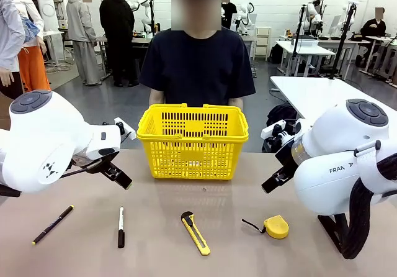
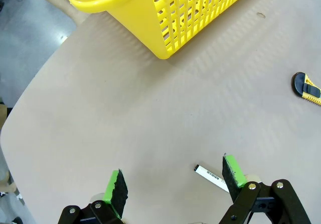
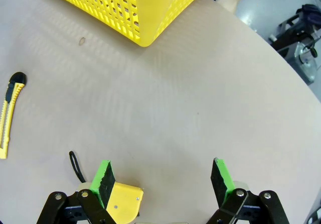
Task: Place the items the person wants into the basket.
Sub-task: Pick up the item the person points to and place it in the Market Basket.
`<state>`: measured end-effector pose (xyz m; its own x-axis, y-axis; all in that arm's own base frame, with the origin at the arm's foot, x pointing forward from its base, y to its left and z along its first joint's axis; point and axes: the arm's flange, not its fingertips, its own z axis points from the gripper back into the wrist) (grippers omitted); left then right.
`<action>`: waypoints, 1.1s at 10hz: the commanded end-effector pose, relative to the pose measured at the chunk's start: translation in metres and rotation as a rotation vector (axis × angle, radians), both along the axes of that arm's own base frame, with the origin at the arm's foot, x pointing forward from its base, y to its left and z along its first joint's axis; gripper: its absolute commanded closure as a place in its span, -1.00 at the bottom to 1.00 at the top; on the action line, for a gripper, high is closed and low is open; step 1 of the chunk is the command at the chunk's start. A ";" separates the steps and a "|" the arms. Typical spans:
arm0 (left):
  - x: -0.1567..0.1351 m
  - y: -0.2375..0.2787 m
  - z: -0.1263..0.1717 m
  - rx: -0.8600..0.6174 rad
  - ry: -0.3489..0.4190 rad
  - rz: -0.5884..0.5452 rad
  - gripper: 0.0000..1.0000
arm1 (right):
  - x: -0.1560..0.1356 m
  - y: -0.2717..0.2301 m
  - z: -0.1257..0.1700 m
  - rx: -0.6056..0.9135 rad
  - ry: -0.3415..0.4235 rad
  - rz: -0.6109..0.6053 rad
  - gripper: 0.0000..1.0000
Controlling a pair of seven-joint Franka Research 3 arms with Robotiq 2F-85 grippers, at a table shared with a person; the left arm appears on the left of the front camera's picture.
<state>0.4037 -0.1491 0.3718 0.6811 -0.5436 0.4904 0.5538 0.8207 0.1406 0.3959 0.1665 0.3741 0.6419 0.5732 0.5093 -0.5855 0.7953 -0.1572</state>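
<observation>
Nearest you, five tools lie in a row on the tan table (image 1: 74, 258), well apart from one another. From the robot's left to its right they are:

- a thin black pen with a yellow tip (image 1: 53, 225), lying slanted
- a black marker with a white barrel (image 1: 121, 227), pointing straight away from you
- a yellow-and-black box cutter (image 1: 195, 233), also slanted
- a small yellow tape measure (image 1: 275, 227), its black strap trailing toward the cutter
- a black stapler, partly hidden by the right arm

Just beyond that row, both arms hang above the table, one at each side. The left gripper (image 2: 175, 179) has its jaws spread wide and holds nothing. Its wrist view looks down on bare tabletop between the green pads, with the marker's white end just beside one finger. The right gripper (image 3: 163, 179) is likewise spread wide and empty. In its wrist view the tape measure lies on the table at the foot of one finger, near the bottom edge.

Farther back, in the middle of the table, the bright yellow basket (image 1: 192, 141) stands upright with its handles lying along the rim. Behind it, at the far edge, the person in a dark navy T-shirt (image 1: 197, 66) stands facing you.
</observation>
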 end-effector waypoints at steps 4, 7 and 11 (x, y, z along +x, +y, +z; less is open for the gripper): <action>-0.024 -0.002 0.066 0.077 -0.154 -0.009 -1.00 | -0.041 0.004 0.065 -0.029 -0.115 0.015 -1.00; -0.054 -0.005 0.195 0.058 -0.189 -0.095 -1.00 | -0.082 0.005 0.188 -0.050 -0.121 -0.004 -1.00; -0.065 0.004 0.270 0.026 -0.206 -0.086 -1.00 | -0.116 0.017 0.278 -0.103 -0.190 -0.035 -1.00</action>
